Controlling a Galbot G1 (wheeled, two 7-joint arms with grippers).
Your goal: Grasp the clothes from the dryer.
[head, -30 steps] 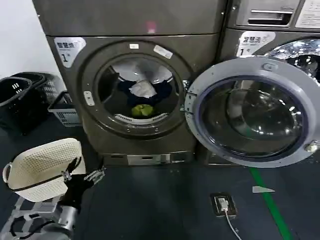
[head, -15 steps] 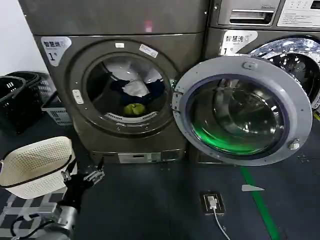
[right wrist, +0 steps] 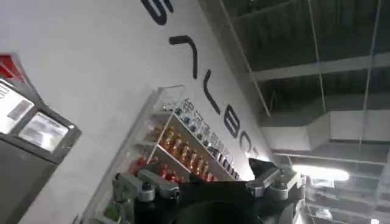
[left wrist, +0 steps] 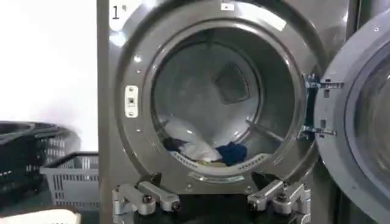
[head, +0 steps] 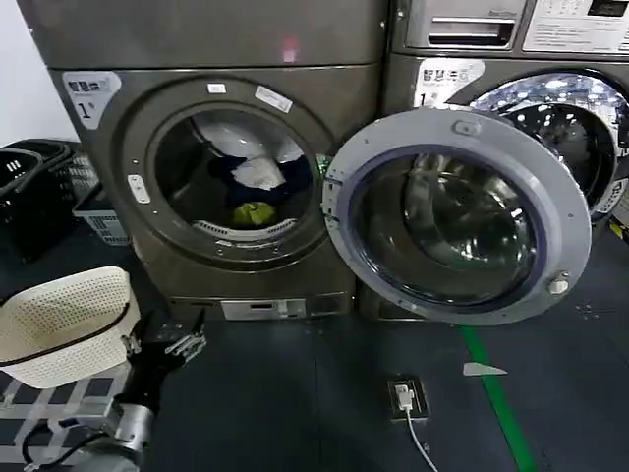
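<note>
The dryer [head: 324, 147], dark grey-bronze, stands with its round door [head: 570, 211] swung open to the right. Inside the drum lie the clothes: a white piece [head: 258, 173], dark navy fabric [head: 228, 173] and a yellow-green garment [head: 254, 213]. My left gripper [head: 162, 341] hangs low in front of the machine, well short of the porthole, open and empty. In the left wrist view the clothes [left wrist: 196, 150] rest at the drum's bottom beyond the left gripper [left wrist: 213, 204]. My right gripper [right wrist: 213, 187] is open, pointing up at a wall.
A white perforated basket [head: 59, 329] sits by my left arm. Black baskets [head: 29, 192] and a grey one [head: 95, 211] stand left of the dryer. A second machine [head: 580, 59] is behind the open door. A floor socket [head: 405, 398] and green line [head: 494, 393] lie ahead.
The dryer and its door have slid leftward in the head view over the last second. My left gripper keeps its low place beside the white basket, still open.
</note>
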